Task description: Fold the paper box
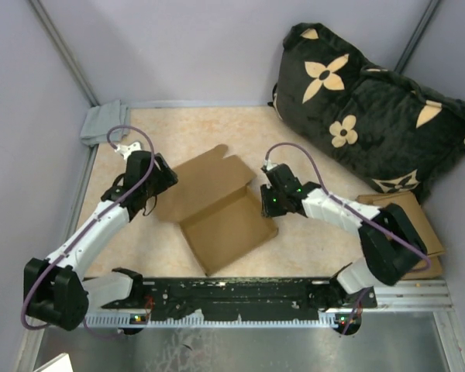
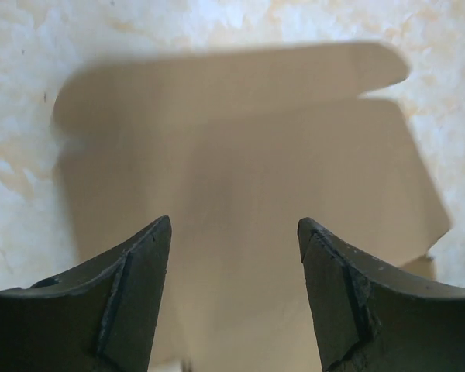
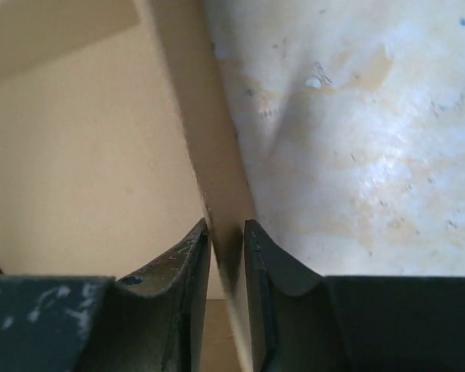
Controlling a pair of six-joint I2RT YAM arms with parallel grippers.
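Box (image 2: 240, 170): blurred for me in the left wrist view, cut off below.
Pillow (image 1: 372, 101): my top view clips its right side.

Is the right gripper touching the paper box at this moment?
Touching. The right wrist view shows the right gripper with both fingers slightly open around a side wall of the paper box.

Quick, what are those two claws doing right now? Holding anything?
Left gripper: open, holding nothing, poised over the plain brown cardboard box.
Right gripper: slightly open around a side wall of that box, not pinching it.
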